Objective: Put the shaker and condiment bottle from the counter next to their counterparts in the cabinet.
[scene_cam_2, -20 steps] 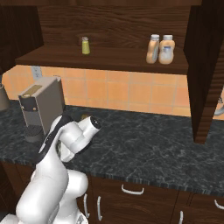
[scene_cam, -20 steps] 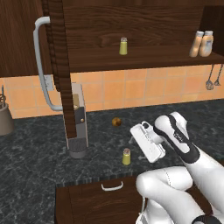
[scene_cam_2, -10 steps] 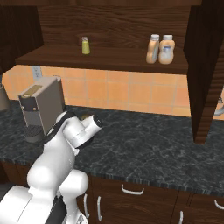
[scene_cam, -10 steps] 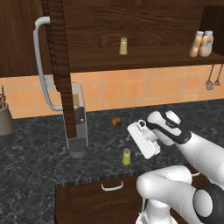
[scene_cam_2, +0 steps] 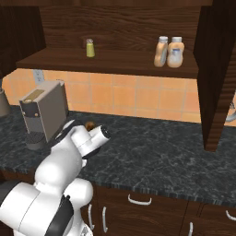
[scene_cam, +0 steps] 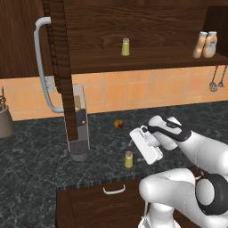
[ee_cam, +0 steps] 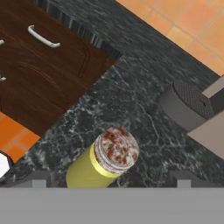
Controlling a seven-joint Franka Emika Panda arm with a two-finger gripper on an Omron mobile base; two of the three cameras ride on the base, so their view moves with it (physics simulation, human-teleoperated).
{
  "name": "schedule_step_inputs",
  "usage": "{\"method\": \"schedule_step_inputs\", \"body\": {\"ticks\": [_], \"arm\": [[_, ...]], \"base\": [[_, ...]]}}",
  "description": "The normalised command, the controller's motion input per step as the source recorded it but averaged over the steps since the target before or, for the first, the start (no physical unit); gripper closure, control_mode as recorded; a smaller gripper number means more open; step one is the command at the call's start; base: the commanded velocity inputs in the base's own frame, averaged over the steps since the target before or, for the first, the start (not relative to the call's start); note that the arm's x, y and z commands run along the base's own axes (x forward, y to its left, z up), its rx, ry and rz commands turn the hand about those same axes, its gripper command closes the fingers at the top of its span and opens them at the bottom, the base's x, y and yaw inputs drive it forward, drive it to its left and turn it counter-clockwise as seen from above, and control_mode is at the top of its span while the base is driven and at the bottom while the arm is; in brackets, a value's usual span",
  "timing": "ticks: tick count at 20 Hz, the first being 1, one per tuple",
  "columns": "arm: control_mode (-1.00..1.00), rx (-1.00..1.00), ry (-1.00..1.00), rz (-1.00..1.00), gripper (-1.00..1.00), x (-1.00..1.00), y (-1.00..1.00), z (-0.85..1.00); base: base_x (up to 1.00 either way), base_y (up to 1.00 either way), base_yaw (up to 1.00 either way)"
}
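You have the shaker (scene_cam: 128, 159) standing upright close to the front edge of the counter (scene_cam: 40, 164), just above the drawer with the white handle (scene_cam: 113, 190). The pincer (ee_cam: 109, 183) hangs just to the right of it, tilted toward it; in the hand view the shaker (ee_cam: 105, 161) sits between the two fingertips, which stand apart and released. Beside it to the left, the coffee machine (scene_cam: 78, 122) narrows your room. In the cabinet (scene_cam_2: 115, 27), its counterpart shaker (scene_cam_2: 90, 48) stands alone with bare shelf around, two bottles (scene_cam_2: 168, 51) well apart. The small round thing (scene_cam: 118, 124) near the backsplash is hard to make out.
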Motion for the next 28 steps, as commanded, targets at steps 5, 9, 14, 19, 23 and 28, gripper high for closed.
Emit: {"method": "schedule_step_inputs", "body": {"ticks": [5,9,14,19,23,28], "arm": [[-1.0,0.0,-0.06,0.0,-1.0,0.0,0.11,-0.15],[-1.0,-0.04,-0.05,0.0,-1.0,0.0,0.24,-0.13],[-1.0,-0.01,-0.05,0.0,-1.0,-0.01,0.07,-0.22],[-1.0,0.0,-0.04,0.0,-1.0,-0.13,0.0,-0.26],[-1.0,0.0,-0.05,0.0,-1.0,-0.23,0.02,-0.27],[-1.0,0.0,-0.08,0.0,-1.0,-0.42,0.13,-0.06]], "base": [[0.0,0.0,0.0],[0.0,0.0,0.0],[0.0,0.0,0.0],[0.0,0.0,0.0],[0.0,0.0,0.0],[0.0,0.0,0.0]]}}
